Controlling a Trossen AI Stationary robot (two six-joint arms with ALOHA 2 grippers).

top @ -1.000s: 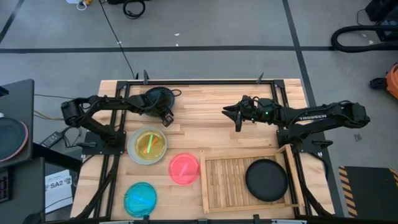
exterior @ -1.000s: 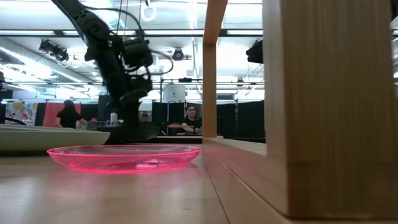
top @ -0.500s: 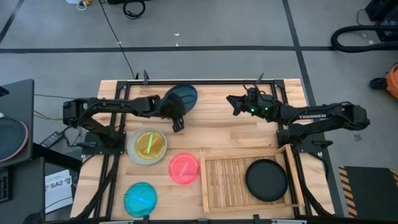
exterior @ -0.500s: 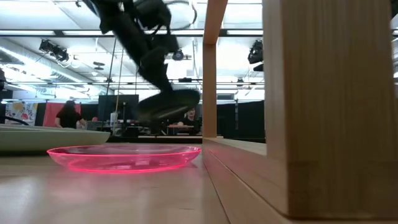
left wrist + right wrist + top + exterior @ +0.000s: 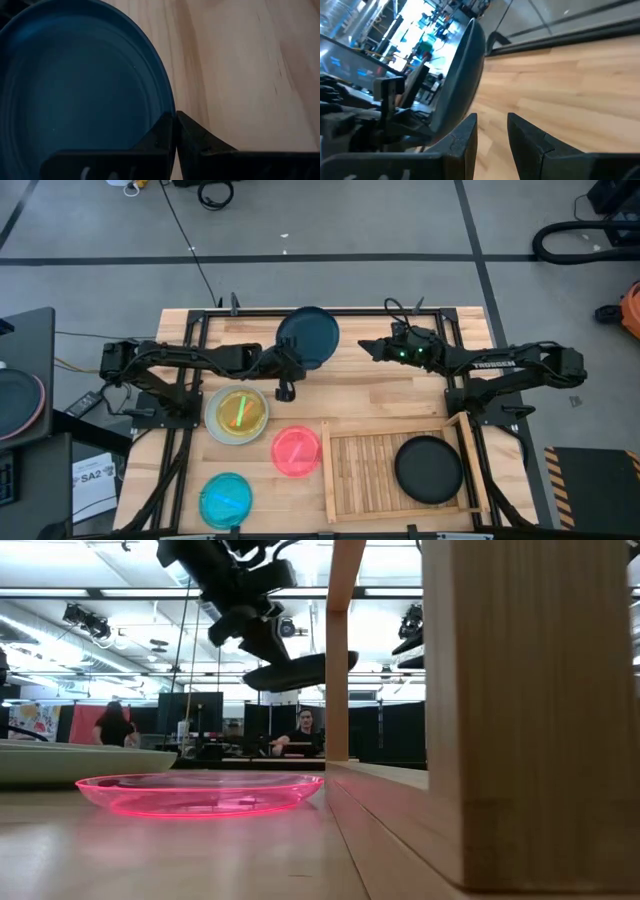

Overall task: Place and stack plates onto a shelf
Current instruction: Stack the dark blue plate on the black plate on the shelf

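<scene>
Item: dark teal plate (image 5: 308,337), round, glossy, shallow rim; airborne, well beyond slatted shelf (image 5: 372,472). Your left gripper (image 5: 288,361) clamps its edge. Your right gripper (image 5: 373,349) parted, empty, just beside plate. Black plate (image 5: 429,468) inside shelf.

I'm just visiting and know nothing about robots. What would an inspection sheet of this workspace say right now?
Surface: light wooden plank tabletop.
Job's things: round dark teal plate lifted off the table; round black plate in the slatted wooden tray shelf; yellow-green plate on a pale plate; pink plate and cyan plate on the table.
Clutter: nothing seen.
Grippers: left gripper has its jaws clamped on the teal plate's rim; right gripper open, beside that plate.
Cables: black cable on the floor.
Surroundings: grey floor; people beyond the table.
</scene>
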